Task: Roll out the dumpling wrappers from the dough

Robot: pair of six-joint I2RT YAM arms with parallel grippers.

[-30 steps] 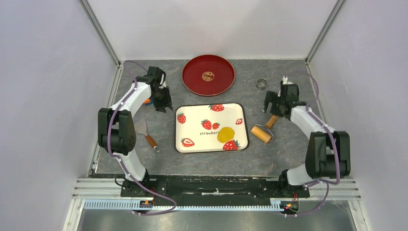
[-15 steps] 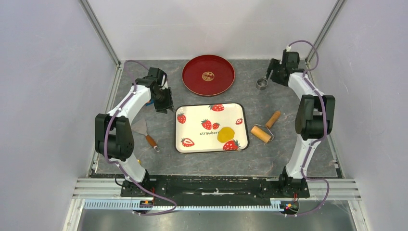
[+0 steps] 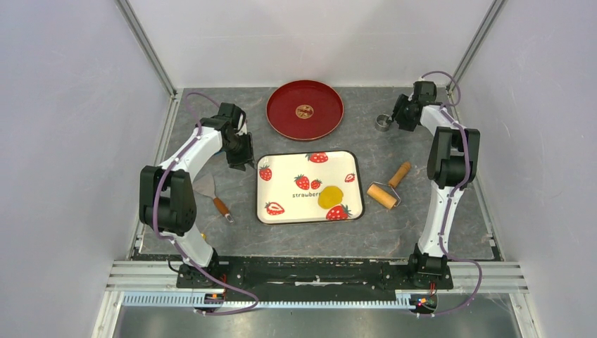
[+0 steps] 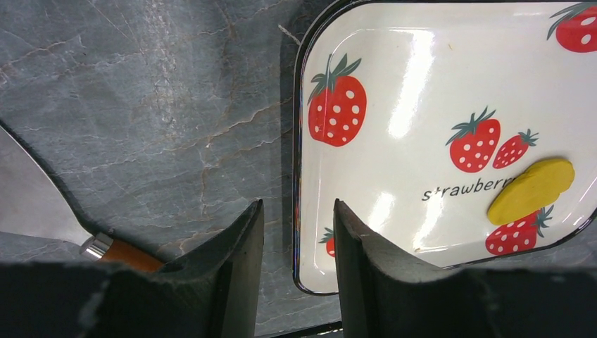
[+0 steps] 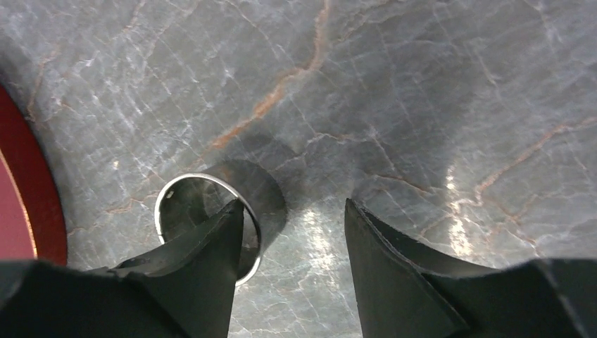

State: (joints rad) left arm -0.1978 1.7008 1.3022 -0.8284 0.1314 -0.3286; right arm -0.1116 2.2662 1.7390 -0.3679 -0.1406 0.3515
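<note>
Left hand hovers half-spread, empty, beside the white strawberry-print tray holding the flat yellow dough, centre frame; right hand has left the wooden roller for upper right, fingers spread astride the small steel ring: cutting likely next

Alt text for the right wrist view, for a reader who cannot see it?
The right end effector straddles the wall of a small metal ring on the grey marbled table, one finger over its opening, the other outside, jaws open and not gripping. The rim of a red plate shows at the left edge.
</note>
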